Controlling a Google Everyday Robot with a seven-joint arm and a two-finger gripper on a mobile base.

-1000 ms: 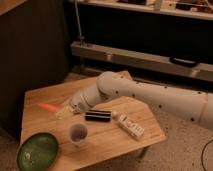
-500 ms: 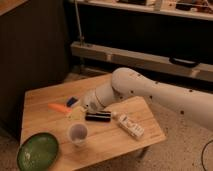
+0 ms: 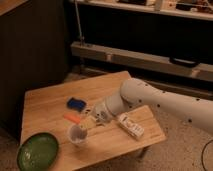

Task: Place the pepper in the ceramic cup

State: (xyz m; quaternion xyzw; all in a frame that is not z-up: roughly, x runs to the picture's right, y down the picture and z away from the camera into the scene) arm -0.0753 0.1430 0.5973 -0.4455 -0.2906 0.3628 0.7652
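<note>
The pepper (image 3: 71, 118), small and orange-red, sticks out to the left from my gripper (image 3: 88, 121), which is shut on it just above the wooden table (image 3: 45, 107). The ceramic cup (image 3: 77, 134), small and white with a greyish inside, stands upright on the table just below and left of the gripper. The pepper hangs slightly above and behind the cup's rim, not inside it. My white arm (image 3: 150, 100) reaches in from the right.
A blue rectangular block (image 3: 76, 103) lies just behind the pepper. A green round plate (image 3: 37, 151) sits at the front left corner. A white oblong object (image 3: 130, 126) lies to the right of the gripper. The black bar is mostly hidden behind my wrist.
My gripper has carried the pepper from the table's left side to the right and forward, down toward the cup. The blue block, covered before, now shows.
</note>
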